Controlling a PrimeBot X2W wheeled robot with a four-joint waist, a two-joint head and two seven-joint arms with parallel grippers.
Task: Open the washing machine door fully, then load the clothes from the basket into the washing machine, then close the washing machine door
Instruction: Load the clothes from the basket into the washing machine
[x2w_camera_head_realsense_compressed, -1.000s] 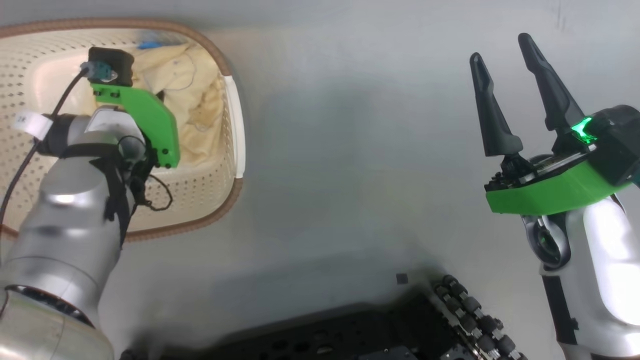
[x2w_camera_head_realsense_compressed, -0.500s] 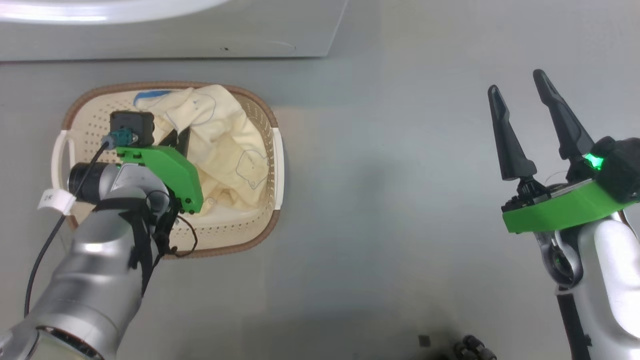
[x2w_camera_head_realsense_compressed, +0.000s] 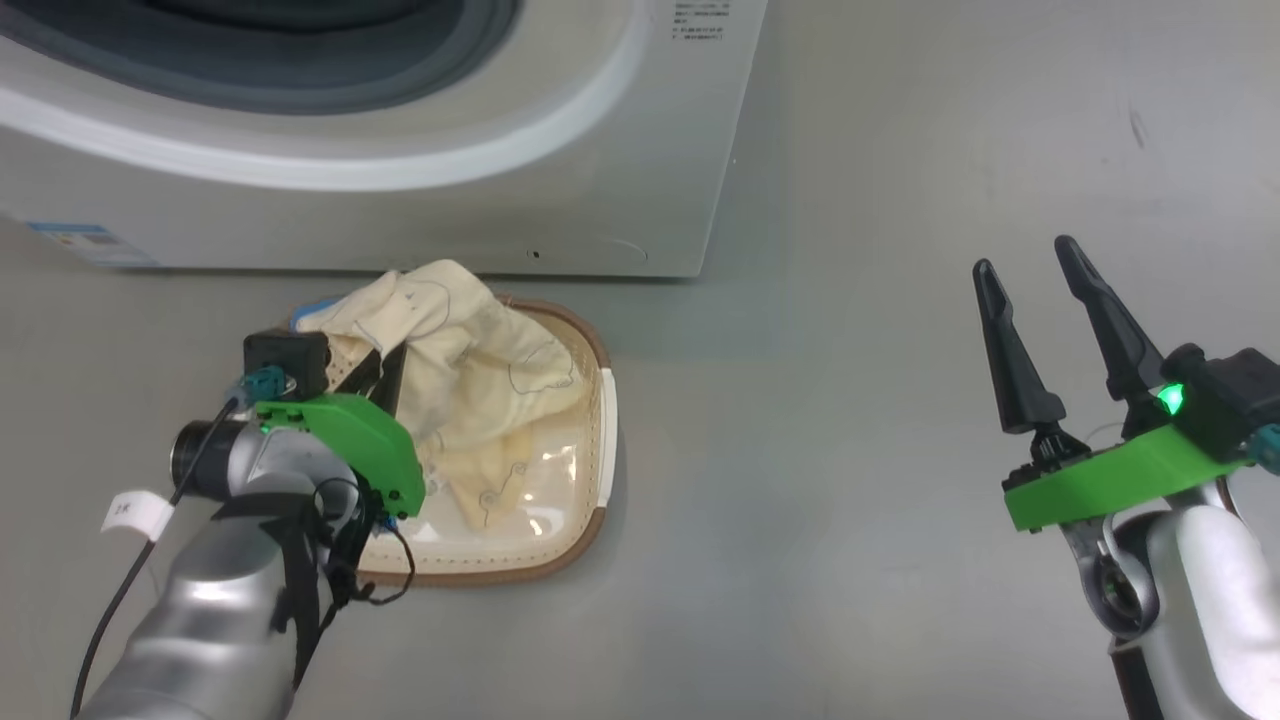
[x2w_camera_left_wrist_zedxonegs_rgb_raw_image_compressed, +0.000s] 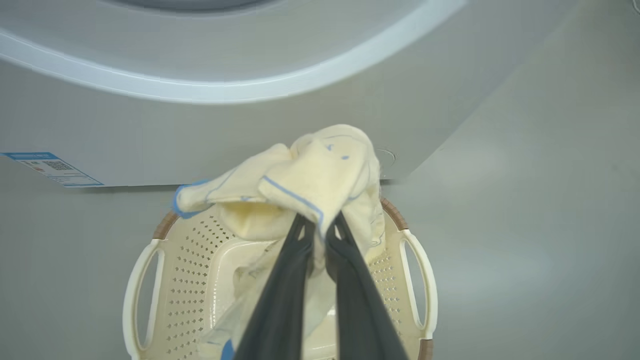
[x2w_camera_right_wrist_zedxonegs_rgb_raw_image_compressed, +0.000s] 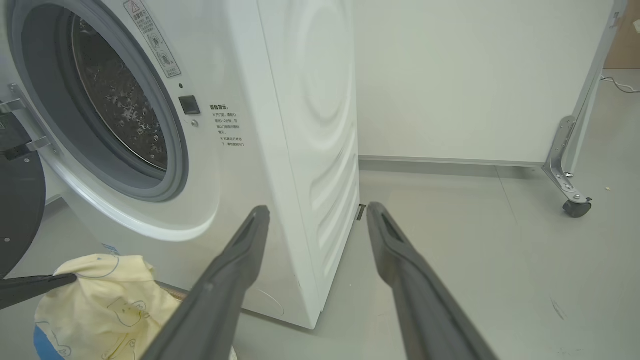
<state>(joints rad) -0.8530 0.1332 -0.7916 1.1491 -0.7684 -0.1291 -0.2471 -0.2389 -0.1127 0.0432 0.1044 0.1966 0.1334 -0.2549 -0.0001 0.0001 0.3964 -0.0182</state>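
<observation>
The arms (x2w_camera_head_realsense_compressed: 1200, 590) are clad in silver shells, with green wrist plates (x2w_camera_head_realsense_compressed: 355, 440). The right gripper (x2w_camera_head_realsense_compressed: 1023, 254) is formed of two long, dark, tapered fingers (x2w_camera_head_realsense_compressed: 1010, 350). A black cable (x2w_camera_head_realsense_compressed: 118, 600) and white tag (x2w_camera_head_realsense_compressed: 135, 513) are fixed on the left forearm (x2w_camera_head_realsense_compressed: 230, 600).

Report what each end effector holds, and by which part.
Left end effector: a cream garment, pinched at a bunched fold near its blue-stitched edge. Right end effector: nothing, open.

Washing machine (x2w_camera_right_wrist_zedxonegs_rgb_raw_image_compressed: 300, 150), front panel: slanted warning sticker (x2w_camera_right_wrist_zedxonegs_rgb_raw_image_compressed: 152, 37) beside the drum opening, with a red triangle sign at its top; small print unreadable.
Below it: printed block (x2w_camera_right_wrist_zedxonegs_rgb_raw_image_compressed: 227, 125) of Chinese characters, a heading and several short lines, too small to read.
Lower corner: blue-edged label (x2w_camera_left_wrist_zedxonegs_rgb_raw_image_compressed: 50, 169) with QR code; print illegible.
Left arm (x2w_camera_head_realsense_compressed: 220, 600): white tag (x2w_camera_head_realsense_compressed: 133, 513), marking blurred.
</observation>
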